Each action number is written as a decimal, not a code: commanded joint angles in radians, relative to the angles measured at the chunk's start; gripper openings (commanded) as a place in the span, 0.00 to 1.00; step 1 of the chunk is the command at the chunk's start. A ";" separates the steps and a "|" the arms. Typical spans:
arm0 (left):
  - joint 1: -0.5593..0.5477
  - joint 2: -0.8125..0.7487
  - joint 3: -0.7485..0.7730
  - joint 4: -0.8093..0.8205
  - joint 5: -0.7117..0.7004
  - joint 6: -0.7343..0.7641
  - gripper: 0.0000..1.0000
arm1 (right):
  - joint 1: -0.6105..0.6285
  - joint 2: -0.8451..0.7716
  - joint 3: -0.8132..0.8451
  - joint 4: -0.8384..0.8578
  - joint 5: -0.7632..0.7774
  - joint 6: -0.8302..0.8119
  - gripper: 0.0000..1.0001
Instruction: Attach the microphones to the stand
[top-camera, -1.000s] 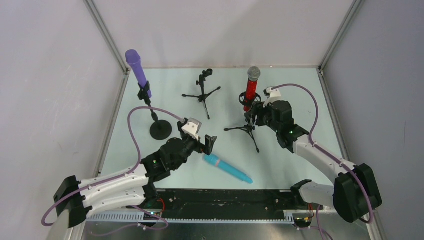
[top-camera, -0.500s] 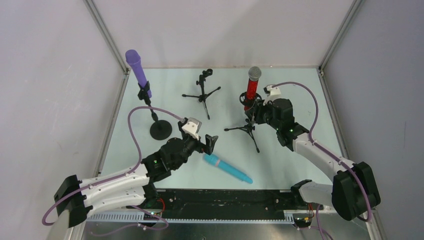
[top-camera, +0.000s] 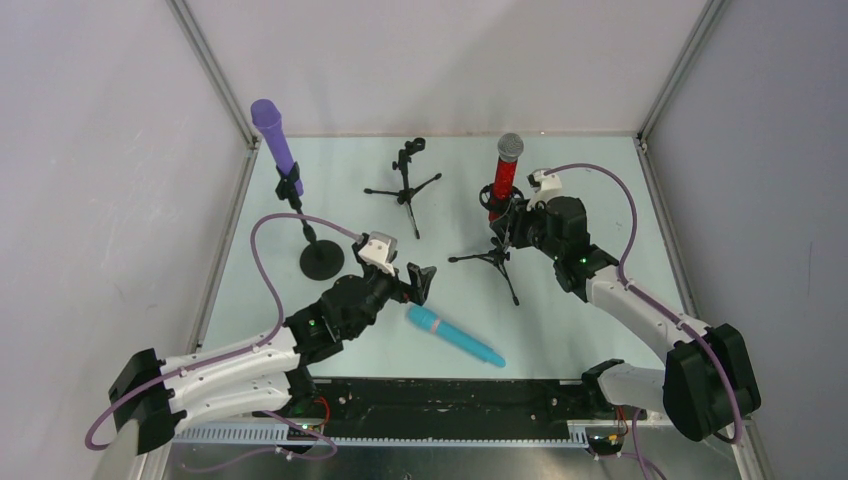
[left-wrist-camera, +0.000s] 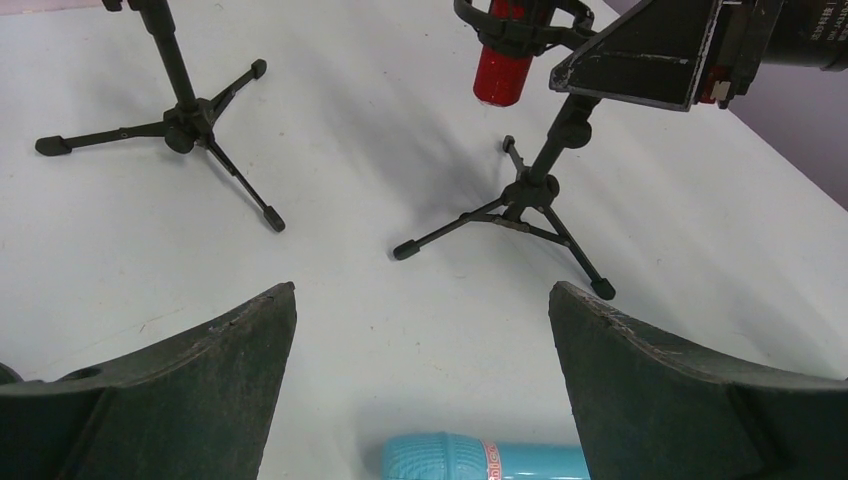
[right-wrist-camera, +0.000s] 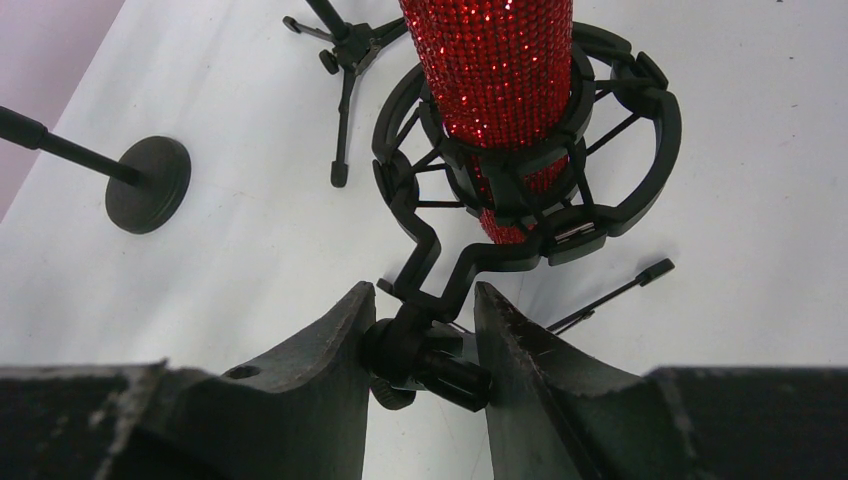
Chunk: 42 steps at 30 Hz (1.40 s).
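A glittery red microphone (right-wrist-camera: 495, 70) is seated in a black tripod stand (top-camera: 497, 257), clenched at its joint by the right pincer (right-wrist-camera: 422, 325). A teal-blue microphone (top-camera: 452, 336) is seen on the tabletop (top-camera: 570, 300) under the released left pincer (left-wrist-camera: 422, 300). The stand could be toppled by a sideways tug.

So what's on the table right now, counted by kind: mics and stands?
Microphones: 3 (purple microphone, red microphone, teal microphone)
Stands: 3 (round-base stand, empty tripod stand, shock-mount tripod stand)
Total: 6
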 joint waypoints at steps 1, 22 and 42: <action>-0.005 0.002 -0.005 0.055 -0.022 -0.018 1.00 | -0.006 -0.030 0.046 0.057 -0.008 -0.007 0.18; -0.004 0.015 0.002 0.065 -0.013 -0.002 1.00 | -0.013 -0.094 0.163 -0.027 -0.004 -0.052 0.18; -0.005 0.019 -0.009 0.086 -0.027 0.037 1.00 | -0.048 -0.107 0.300 -0.061 0.017 -0.076 0.15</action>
